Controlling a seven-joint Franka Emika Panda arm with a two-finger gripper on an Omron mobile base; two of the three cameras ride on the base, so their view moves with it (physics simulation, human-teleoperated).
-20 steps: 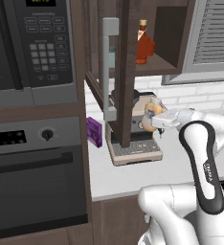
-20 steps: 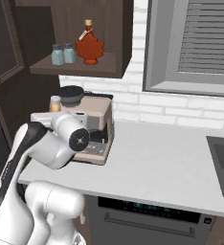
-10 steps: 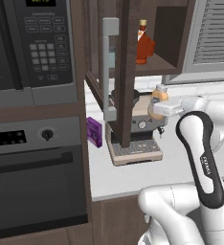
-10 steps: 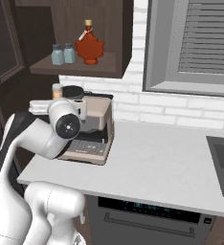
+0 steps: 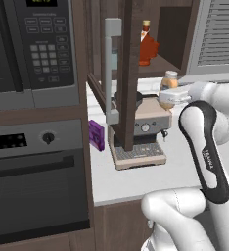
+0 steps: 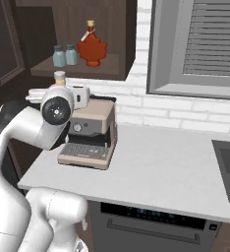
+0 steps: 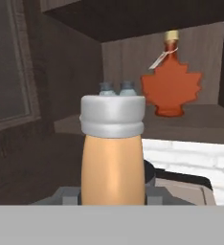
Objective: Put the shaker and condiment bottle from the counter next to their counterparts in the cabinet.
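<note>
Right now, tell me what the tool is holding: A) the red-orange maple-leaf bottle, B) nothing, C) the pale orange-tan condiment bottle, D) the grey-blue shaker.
C: the tool is shut on the condiment bottle, orange-tan with a light cap, raised above the coffee machine toward the cabinet shelf, where the maple-leaf bottle and two shakers stand.
</note>
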